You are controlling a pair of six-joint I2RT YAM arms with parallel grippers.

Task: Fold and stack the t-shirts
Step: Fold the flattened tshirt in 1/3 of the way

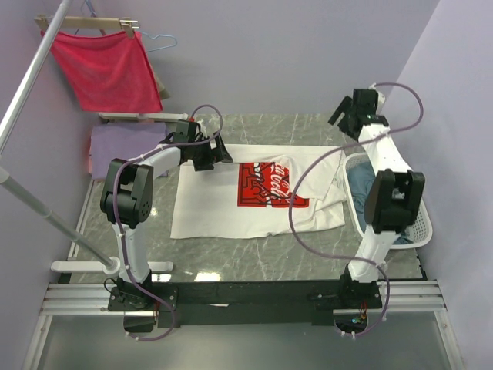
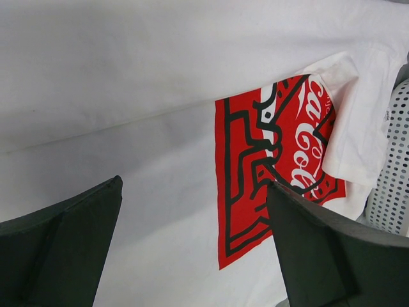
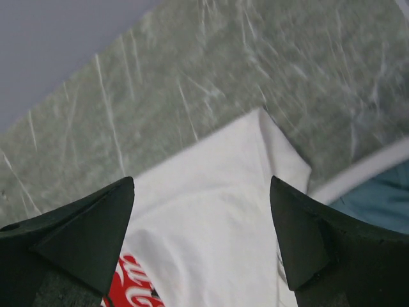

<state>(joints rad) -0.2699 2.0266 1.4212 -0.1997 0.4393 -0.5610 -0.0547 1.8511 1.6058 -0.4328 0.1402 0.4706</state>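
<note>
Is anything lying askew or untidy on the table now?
Yes. The white tee is mostly flat, but its side by the basket is bunched, and a flap lies over the red print's edge.

Pale lavender walls (image 1: 293, 54) stand behind and to the right of a grey-green marbled table (image 1: 254, 254). Above its far left corner a red cloth (image 1: 108, 73) hangs from a wooden hanger (image 1: 85, 25); a white pole (image 1: 32, 71) slants over the left edge
</note>
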